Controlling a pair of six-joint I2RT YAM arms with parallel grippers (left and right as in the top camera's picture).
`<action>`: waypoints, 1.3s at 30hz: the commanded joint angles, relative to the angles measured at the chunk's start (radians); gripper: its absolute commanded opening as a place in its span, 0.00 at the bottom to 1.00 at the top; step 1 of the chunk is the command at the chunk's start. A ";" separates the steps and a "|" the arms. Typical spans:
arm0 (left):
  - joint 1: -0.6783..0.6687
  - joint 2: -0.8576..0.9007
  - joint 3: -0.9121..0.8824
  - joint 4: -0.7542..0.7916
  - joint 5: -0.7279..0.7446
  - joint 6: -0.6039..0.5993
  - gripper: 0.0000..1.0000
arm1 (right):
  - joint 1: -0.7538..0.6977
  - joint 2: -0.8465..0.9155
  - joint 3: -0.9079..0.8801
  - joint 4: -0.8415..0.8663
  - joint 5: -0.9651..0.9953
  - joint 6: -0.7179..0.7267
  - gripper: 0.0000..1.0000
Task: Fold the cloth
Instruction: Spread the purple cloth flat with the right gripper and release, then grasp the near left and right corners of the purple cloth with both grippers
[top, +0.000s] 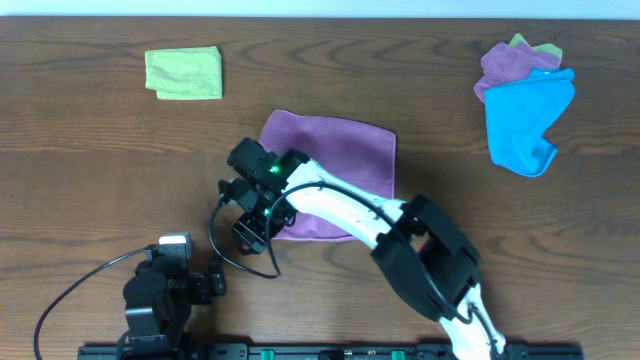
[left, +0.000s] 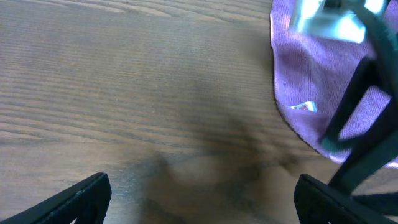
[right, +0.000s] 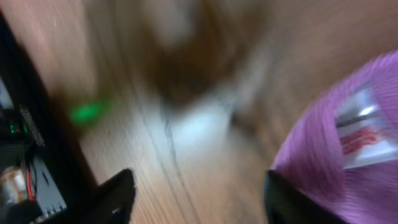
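Observation:
A purple cloth (top: 340, 165) lies flat on the wooden table at the middle. Its left edge with a white tag shows in the left wrist view (left: 311, 81) and in the blurred right wrist view (right: 336, 162). My right gripper (top: 250, 230) reaches across to the cloth's near left corner. It is open and holds nothing (right: 199, 186), with one finger at the cloth's edge and the other over bare wood. My left gripper (top: 213, 280) sits low at the front left, open and empty (left: 199, 193), apart from the cloth.
A folded green cloth (top: 184, 73) lies at the back left. A pile with a blue cloth (top: 525, 120) and crumpled purple and green cloths sits at the back right. A black cable (top: 222, 245) loops between the two arms.

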 joint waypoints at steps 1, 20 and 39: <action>-0.004 -0.006 -0.010 0.001 0.016 -0.031 0.95 | -0.024 -0.109 0.012 0.015 0.097 0.066 0.78; -0.004 0.406 0.328 -0.014 0.152 -0.101 0.95 | -0.293 -0.332 0.012 -0.199 0.290 0.230 0.78; -0.004 1.199 0.784 -0.117 0.546 -0.201 0.95 | -0.513 -0.756 -0.454 -0.127 0.223 0.349 0.76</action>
